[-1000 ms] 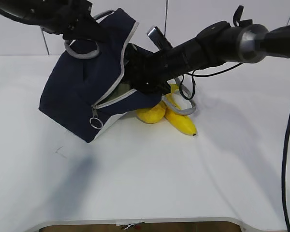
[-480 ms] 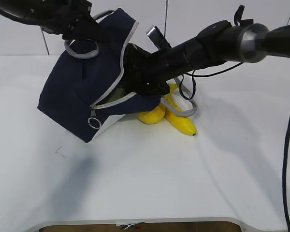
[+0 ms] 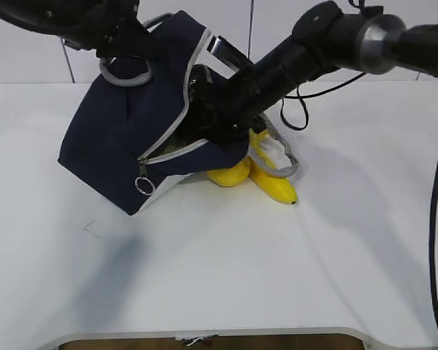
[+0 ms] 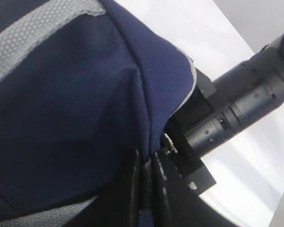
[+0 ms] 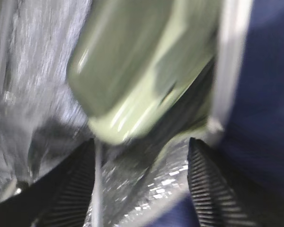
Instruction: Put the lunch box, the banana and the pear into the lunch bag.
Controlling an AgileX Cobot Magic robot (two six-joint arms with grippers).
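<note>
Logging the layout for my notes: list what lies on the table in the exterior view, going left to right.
lunch bag → pear → banana. The pear is partly tucked under the bag's edge, and the banana touches the pear on its right side.

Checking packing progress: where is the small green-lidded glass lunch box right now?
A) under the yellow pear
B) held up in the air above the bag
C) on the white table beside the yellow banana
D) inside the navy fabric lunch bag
D: the right wrist view shows the pale sage-green lid of the lunch box lying against the bag's silvery lining, between the open fingers of the right pincer, inside the navy fabric lunch bag.
</note>
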